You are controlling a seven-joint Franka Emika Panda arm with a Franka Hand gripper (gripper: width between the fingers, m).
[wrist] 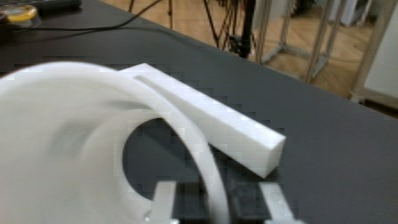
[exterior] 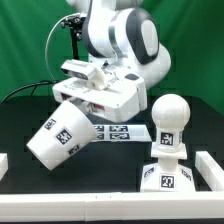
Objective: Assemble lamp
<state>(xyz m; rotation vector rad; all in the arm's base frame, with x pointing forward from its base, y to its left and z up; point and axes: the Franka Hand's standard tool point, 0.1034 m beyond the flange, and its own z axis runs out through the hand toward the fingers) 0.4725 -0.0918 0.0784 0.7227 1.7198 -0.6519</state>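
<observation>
A black table [exterior: 110, 165] is stretching across the exterior view in front of a green backdrop [exterior: 25, 40]. At the exterior view's far left, a short white bar [exterior: 4, 165] is lying along the table's edge. Just right of it the lamp shade [exterior: 58, 137], a white tapered cup carrying black-and-white square tags, is leaning steeply, its lower end pointing toward the exterior view's left; whether that end is touching the table cannot be told. Above centre, the white robot arm [exterior: 120, 40] is reaching down, and its gripper [exterior: 82, 100] is meeting the shade's upper end, where the fingertips are hidden. Behind the shade, near the middle, the marker board [exterior: 115, 132] is lying flat on the table. Toward the exterior view's right, well apart from the shade, the round-headed bulb [exterior: 168, 112] is standing upright on top of the blocky base [exterior: 168, 178], both showing tags. Another white bar [exterior: 212, 172] is lying beside the base at the far right. In the wrist view, the shade's curved open rim [wrist: 71, 110] is filling much of the picture, and the gripper [wrist: 217, 203] is pinching the thin rim wall, nearly closed, with one grey finger [wrist: 175, 203] on each side of it. Beyond the rim, a long white bar [wrist: 214, 110] is lying on the dark table [wrist: 107, 50].
</observation>
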